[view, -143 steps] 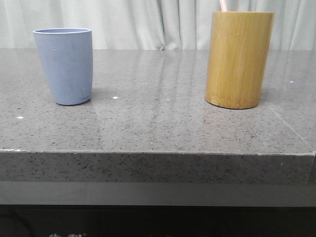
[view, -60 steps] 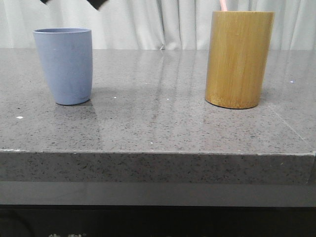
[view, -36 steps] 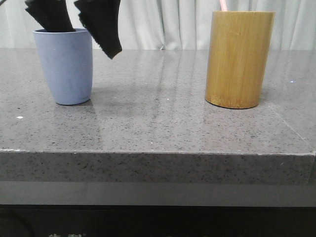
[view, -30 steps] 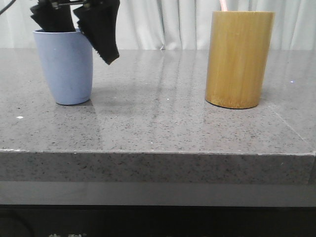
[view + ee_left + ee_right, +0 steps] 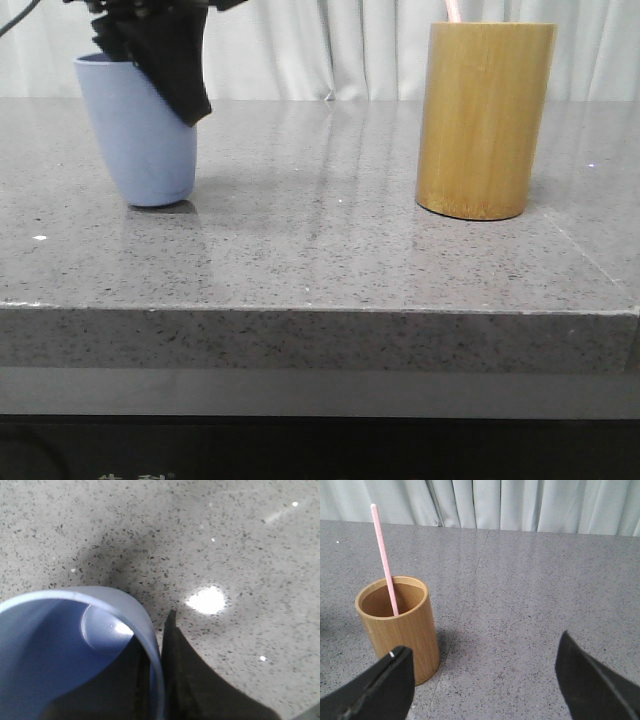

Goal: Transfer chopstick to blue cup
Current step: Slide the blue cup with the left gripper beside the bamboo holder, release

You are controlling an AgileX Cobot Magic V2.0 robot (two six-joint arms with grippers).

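Note:
The blue cup [image 5: 138,150] stands at the left of the grey counter and leans slightly. My left gripper [image 5: 170,85] is shut on its right wall, one finger inside and one outside. In the left wrist view the cup [image 5: 45,645] looks empty, and the gripper [image 5: 155,645] pinches its rim. One pale pink chopstick [image 5: 384,560] stands in the bamboo holder [image 5: 405,630]. Only its tip [image 5: 452,10] shows in the front view, above the holder [image 5: 485,120]. My right gripper [image 5: 485,680] is open and empty, beside and above the holder.
The grey speckled counter [image 5: 320,250] has its front edge near the camera. A pale curtain [image 5: 330,45] hangs behind the counter. A seam line [image 5: 465,605] runs across the surface next to the holder.
My left gripper came down from above onto the blue cup and closed on its right wall. The cup's base has shifted slightly right and the cup now leans.

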